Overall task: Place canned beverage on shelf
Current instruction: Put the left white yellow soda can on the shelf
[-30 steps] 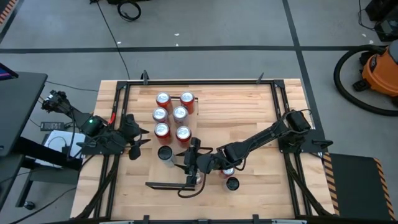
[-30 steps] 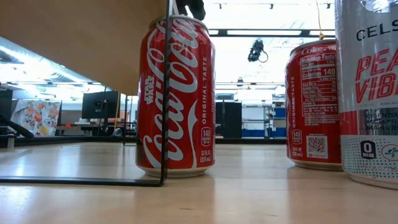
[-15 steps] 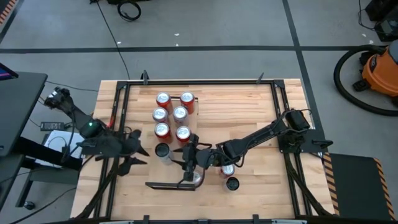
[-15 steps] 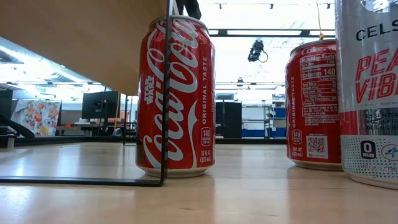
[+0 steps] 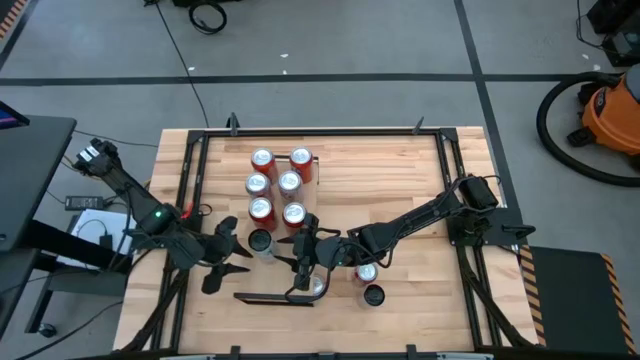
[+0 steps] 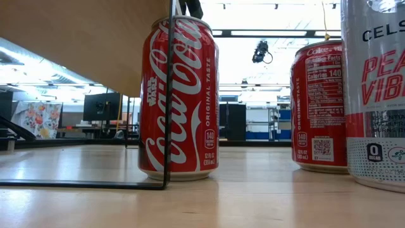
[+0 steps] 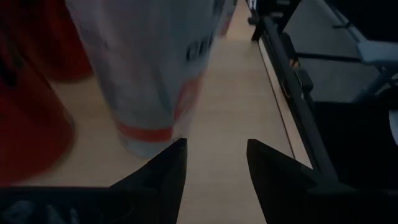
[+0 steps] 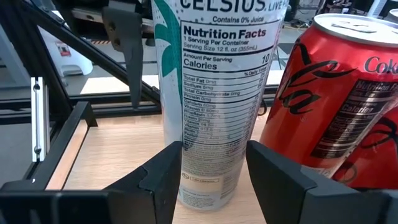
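A pale slim can (image 7: 155,68) with a red band near its base is seen standing on the wooden shelf (image 7: 230,106), beyond the left gripper (image 7: 216,163), whose two dark fingers (image 7: 163,174) are parted with nothing between them. Red cans (image 7: 28,106) are seen beside the pale can, and a black frame rail (image 7: 292,81) is seen along the table edge.

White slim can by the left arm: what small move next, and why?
Probably ease the left gripper forward, centring on the white slim Celsius can: its fingers stand open, and the can stands upright just ahead, off-centre from their gap, not yet gripped.
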